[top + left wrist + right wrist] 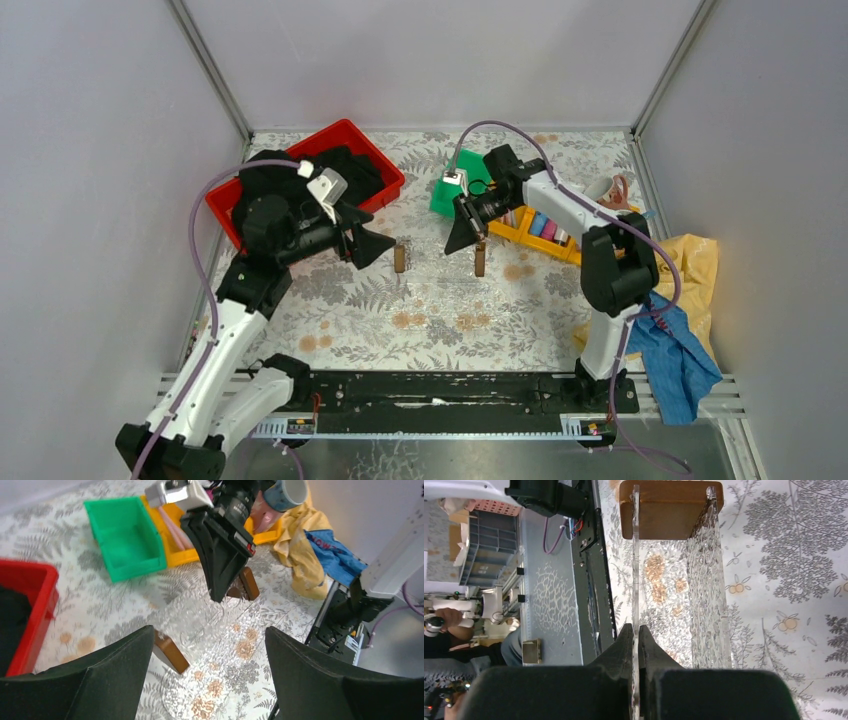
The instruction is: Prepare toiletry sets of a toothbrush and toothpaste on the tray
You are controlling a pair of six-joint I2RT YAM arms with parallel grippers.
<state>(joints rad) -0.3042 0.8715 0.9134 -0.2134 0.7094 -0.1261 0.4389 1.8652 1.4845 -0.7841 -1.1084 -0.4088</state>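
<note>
The tray [440, 262] is clear plastic with a small brown block at each end [400, 258] [479, 262], and it is held up above mid-table. My right gripper [638, 632] is shut on its thin clear side wall [635, 570], with a brown end block [671, 510] ahead. My left gripper [210, 632] hangs open over the tray's other end, a brown block [172, 652] beside its left finger. Toothpaste tubes [541, 225], blue and pink, lie in the yellow bin [512, 236]. Pale pink toothbrushes [172, 527] lie there too.
A green bin [452, 195] sits left of the yellow one, and mugs [610, 188] stand behind it. A red bin [372, 152] with dark contents is at back left. Yellow [697, 262] and blue [680, 360] cloths lie at the right edge.
</note>
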